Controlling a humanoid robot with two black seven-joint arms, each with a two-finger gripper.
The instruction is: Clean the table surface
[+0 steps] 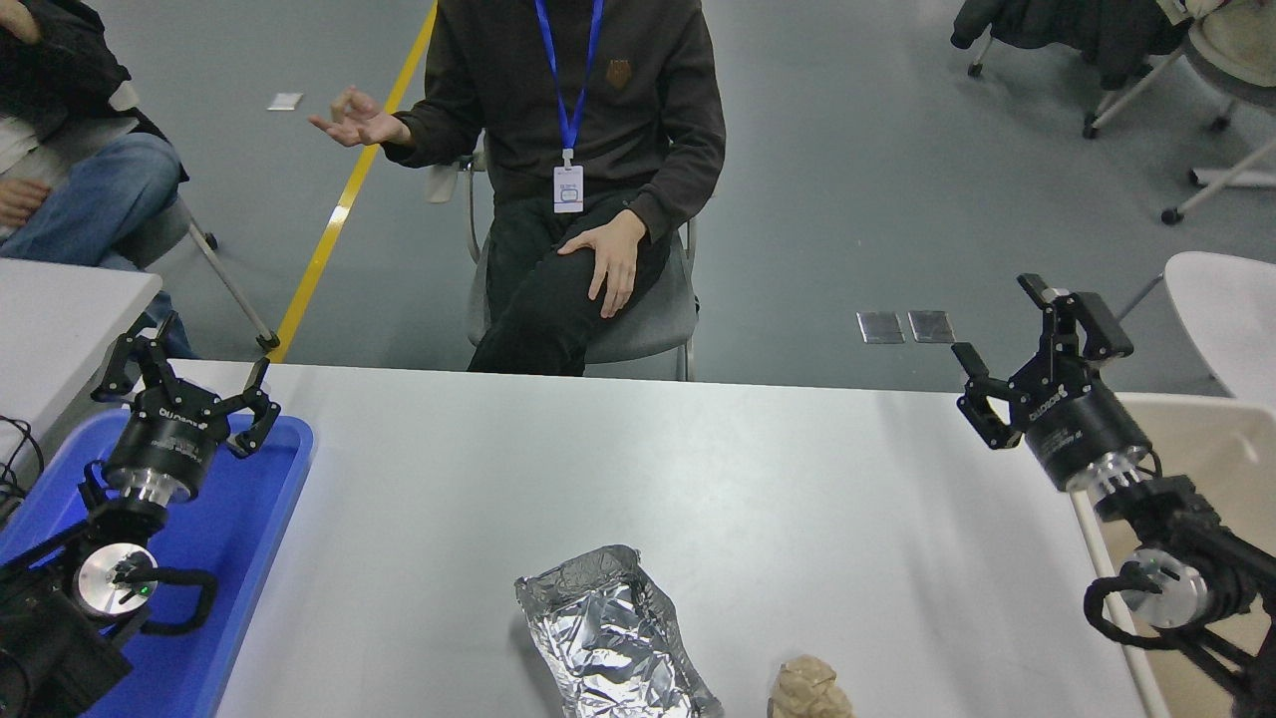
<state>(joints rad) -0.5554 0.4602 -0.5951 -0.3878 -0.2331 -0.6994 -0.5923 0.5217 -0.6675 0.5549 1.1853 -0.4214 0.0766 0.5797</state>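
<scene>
While its fingers spread wide and hold nothing, the right end effector (1044,346) hovers above the far right corner of the wide grey-white counter (638,469). The step looks like an approach; next comes reaching toward the crumpled silver foil bag (608,633) and beige paper wad (807,688) at the counter's near edge. The left end effector (184,384), also open, sits parked over the blue plastic tray (249,538) at the counter's left end.

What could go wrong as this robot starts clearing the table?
The crumpled foil bag is flimsy and shiny, so it may buckle or slip when the right gripper, now open at the table surface's far right corner, closes on it. The crumpled brown paper wad lies at the near edge, partly out of view, and could be nudged off. A person's hand rests close beyond the far edge, within a wide arm swing.
</scene>
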